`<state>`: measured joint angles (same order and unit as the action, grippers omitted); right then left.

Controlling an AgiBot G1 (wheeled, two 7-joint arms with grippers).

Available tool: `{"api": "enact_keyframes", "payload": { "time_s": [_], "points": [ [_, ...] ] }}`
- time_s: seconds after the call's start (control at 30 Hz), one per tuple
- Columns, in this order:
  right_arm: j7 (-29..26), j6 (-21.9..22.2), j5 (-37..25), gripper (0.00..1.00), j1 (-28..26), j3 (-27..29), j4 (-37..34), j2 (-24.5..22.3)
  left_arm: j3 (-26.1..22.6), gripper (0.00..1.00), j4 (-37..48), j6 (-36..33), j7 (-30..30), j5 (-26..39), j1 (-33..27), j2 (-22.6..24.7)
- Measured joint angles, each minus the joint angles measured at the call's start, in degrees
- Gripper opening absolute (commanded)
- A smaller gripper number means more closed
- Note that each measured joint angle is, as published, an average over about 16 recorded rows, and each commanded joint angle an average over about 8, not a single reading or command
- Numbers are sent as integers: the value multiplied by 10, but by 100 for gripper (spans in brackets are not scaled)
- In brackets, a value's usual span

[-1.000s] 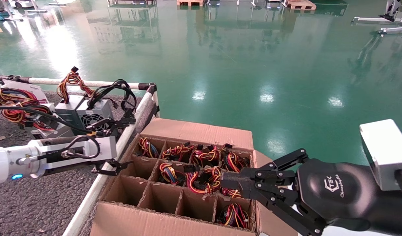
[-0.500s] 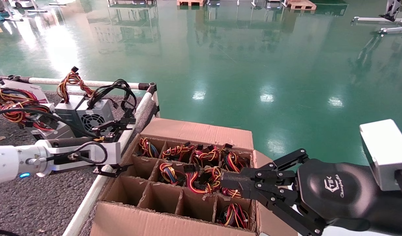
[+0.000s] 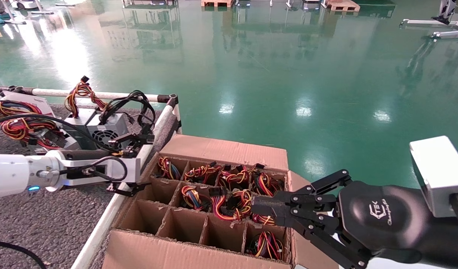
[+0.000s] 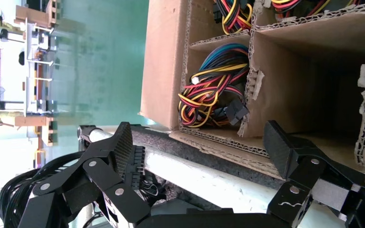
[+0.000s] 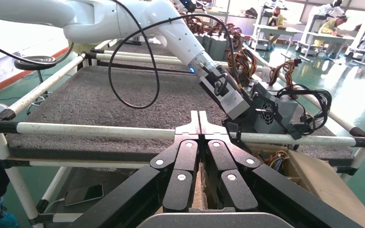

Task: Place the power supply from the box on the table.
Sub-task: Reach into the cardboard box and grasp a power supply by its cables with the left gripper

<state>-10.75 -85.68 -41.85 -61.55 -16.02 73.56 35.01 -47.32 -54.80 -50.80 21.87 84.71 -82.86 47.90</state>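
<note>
The left tool [image 3: 133,164], jaws wide and empty, has advanced rightward to the brown gridded cardboard box [image 3: 229,150] at frame centre-left. Pickup appears imminent. The right tool [image 3: 259,207], closed and empty, remains at the box's right edge.

"TEK" on right gripper [image 3: 264,213] housing

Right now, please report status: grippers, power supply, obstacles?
Left gripper open, empty, over box edge. Right gripper shut, parked. Supplies in box. Path clear.

Glossy green floor [image 3: 288,74], probably wooden pallets [image 3: 342,5] at its far edge
</note>
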Motion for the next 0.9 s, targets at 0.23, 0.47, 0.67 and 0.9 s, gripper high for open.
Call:
{"api": "enact_keyframes", "payload": {
  "time_s": [0.23, 0.47, 0.67, 0.9],
  "points": [
    [0, 0, 0, 0, 0, 0, 0, 0, -7, 100, 20, 2, 15, -7, -8, 11],
    [0, 0, 0, 0, 0, 0, 0, 0, -10, 100, 36, 4, 28, -17, -11, 20],
    [0, 0, 0, 0, 0, 0, 0, 0, -11, 100, 48, 7, 39, -26, -13, 27],
    [0, 0, 0, 0, 0, 0, 0, 0, -13, 100, 57, 11, 51, -37, -13, 35]
  ]
}}
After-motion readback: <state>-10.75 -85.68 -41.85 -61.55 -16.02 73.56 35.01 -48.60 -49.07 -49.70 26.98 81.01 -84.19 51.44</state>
